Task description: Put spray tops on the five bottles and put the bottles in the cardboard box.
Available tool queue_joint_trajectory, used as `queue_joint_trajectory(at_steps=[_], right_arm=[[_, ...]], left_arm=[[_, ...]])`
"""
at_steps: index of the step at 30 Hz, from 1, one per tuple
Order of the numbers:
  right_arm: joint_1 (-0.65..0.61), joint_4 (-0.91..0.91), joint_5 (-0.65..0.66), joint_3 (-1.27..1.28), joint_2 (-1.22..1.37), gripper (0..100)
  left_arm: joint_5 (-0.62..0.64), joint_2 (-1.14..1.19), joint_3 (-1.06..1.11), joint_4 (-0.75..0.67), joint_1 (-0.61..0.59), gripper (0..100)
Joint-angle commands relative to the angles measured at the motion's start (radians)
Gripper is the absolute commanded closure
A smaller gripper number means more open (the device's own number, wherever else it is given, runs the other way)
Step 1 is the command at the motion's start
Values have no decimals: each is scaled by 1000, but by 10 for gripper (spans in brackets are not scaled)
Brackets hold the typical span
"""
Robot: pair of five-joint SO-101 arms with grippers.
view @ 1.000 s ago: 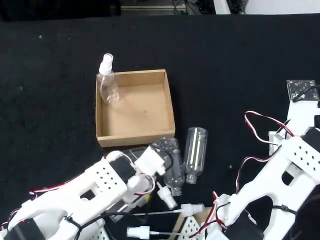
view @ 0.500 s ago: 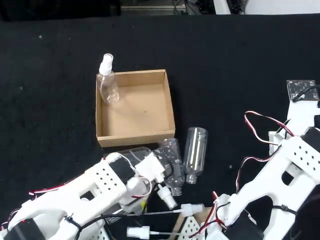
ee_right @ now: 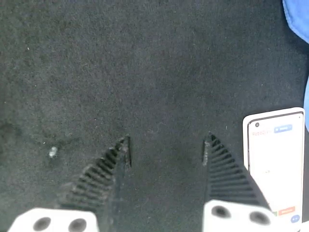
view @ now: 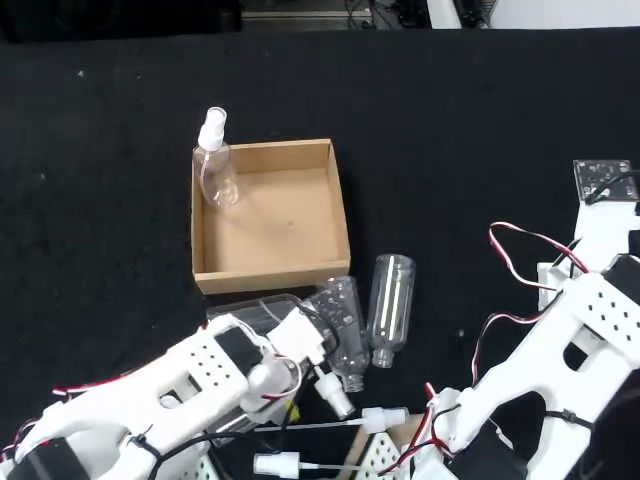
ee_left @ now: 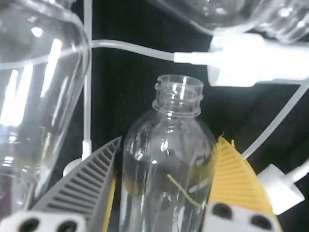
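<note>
My left gripper [ee_left: 170,143] is closing on a clear open-necked bottle [ee_left: 166,164], its grey and yellow fingers on either side. A white spray top [ee_left: 246,60] with its tube lies just beyond the neck. In the high view the left arm [view: 200,385] sits at the near left, beside three uncapped bottles [view: 390,300] [view: 345,322] [view: 255,308] lying in front of the cardboard box [view: 200,240]. One capped bottle [view: 215,168] leans at the box's far left corner. Loose spray tops [view: 385,418] [view: 280,463] [view: 335,393] lie near the front edge. My right gripper [ee_right: 166,145] is open over bare black cloth.
A phone [ee_right: 275,166] lies beside my right gripper. The right arm [view: 560,360] with red and white wires fills the near right corner. A large clear bottle [ee_left: 34,72] lies close to the left gripper's grey finger. Black cloth stretches wide around the box.
The left arm has drawn back a little toward the near left edge, uncovering more of the bottle in front of the box. The right arm has stayed still.
</note>
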Motion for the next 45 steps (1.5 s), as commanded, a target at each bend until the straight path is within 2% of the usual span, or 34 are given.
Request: queue_joint_trajectory(at_steps=[1,7,11,13,21,31,35,41,45], right_arm=[[-18,-18,-2,-13,-50,790],[-18,-18,-2,-13,-50,789],[-18,-18,-2,-13,-51,789],[-20,-18,-2,-15,-56,789],[-21,-15,-2,-15,-56,789],[-23,-14,-2,-12,-54,789],[-28,-14,-2,-8,-56,790],[-29,-12,-58,-12,-56,794],[-80,98,-71,-67,-56,794]], left_arm=[[14,-9,5,-20,-7,737],[9,-11,-4,-20,5,747],[-8,-11,-30,-5,2,862],[-54,-11,-76,46,1,895],[-137,-11,-384,345,-5,898],[-292,-11,-820,595,-18,899],[-290,-9,-1078,664,-166,899],[-210,-11,-1463,767,-418,899],[-203,-11,-1563,773,-581,899]])
